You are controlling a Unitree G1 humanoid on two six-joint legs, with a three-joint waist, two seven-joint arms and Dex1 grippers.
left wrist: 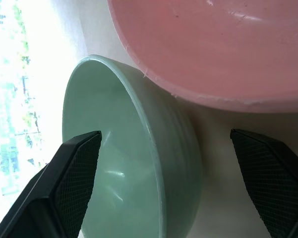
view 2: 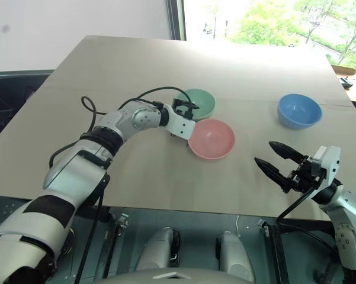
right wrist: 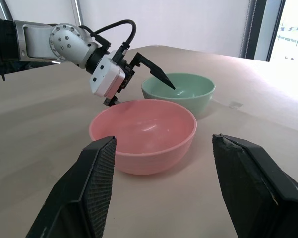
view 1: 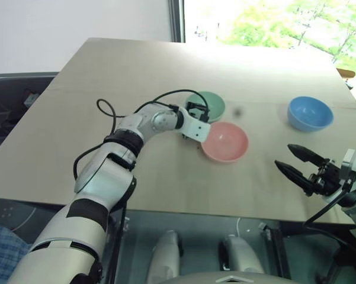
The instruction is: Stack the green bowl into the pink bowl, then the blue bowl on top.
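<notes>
Right gripper (view 1: 301,161): lower right of the frame, over the worktop's near edge, jaws spread wide, grasping nothing.
Left gripper (right wrist: 139,79): frame centre, jaws released, astride the green bowl's near rim, one finger (left wrist: 72,181) inside.
Green bowl (view 1: 209,105): pale mint, smooth, upright, just beside the pink bowl.
Pink bowl (view 1: 225,142): salmon, empty, centre of the frame.
Blue bowl (view 1: 310,113): sky-blue, empty, right of centre, well apart.
Worktop (view 1: 106,77): plain tan board.
Room: white wall upper left, bright window with trees upper right.

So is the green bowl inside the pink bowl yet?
Not yet. The green bowl sits upright on the table beside the pink bowl, which is empty.
</notes>
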